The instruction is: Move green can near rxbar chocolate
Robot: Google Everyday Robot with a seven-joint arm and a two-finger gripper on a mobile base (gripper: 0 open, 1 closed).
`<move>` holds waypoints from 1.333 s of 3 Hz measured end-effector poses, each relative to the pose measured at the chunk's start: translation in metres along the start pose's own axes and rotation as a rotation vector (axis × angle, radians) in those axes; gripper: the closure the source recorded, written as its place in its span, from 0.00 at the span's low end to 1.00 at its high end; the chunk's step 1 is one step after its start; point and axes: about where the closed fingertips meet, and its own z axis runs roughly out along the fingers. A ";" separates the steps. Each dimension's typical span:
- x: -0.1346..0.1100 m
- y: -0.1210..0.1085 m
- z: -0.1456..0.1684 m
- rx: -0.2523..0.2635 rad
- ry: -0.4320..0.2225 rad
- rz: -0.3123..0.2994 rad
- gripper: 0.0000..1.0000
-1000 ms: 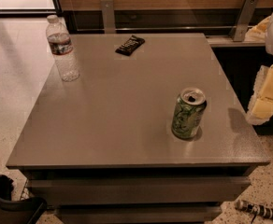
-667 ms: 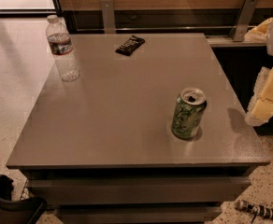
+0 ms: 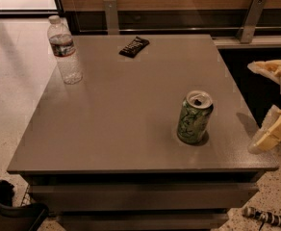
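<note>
The green can [image 3: 194, 117], with a green-and-white side and a silver top, stands upright on the front right part of the grey table [image 3: 126, 109]. The rxbar chocolate [image 3: 134, 46], a flat dark bar, lies near the table's far edge, well apart from the can. My gripper [image 3: 252, 108] hangs at the right edge of the view, just off the table's right side and to the right of the can. Its two pale fingers [image 3: 271, 133] are spread apart and hold nothing.
A clear plastic water bottle [image 3: 64, 50] stands at the table's far left corner. A wooden wall with metal brackets [image 3: 252, 18] runs behind the table. A dark object [image 3: 10, 208] sits on the floor at the front left, and a striped object [image 3: 268, 218] lies at the front right.
My gripper has dropped lower at the right edge of the view. The can, bar and bottle have not moved.
</note>
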 end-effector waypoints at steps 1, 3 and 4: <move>-0.002 0.015 0.030 -0.008 -0.299 -0.003 0.00; -0.063 0.012 0.045 -0.077 -0.744 0.069 0.00; -0.078 0.005 0.054 -0.097 -0.779 0.102 0.00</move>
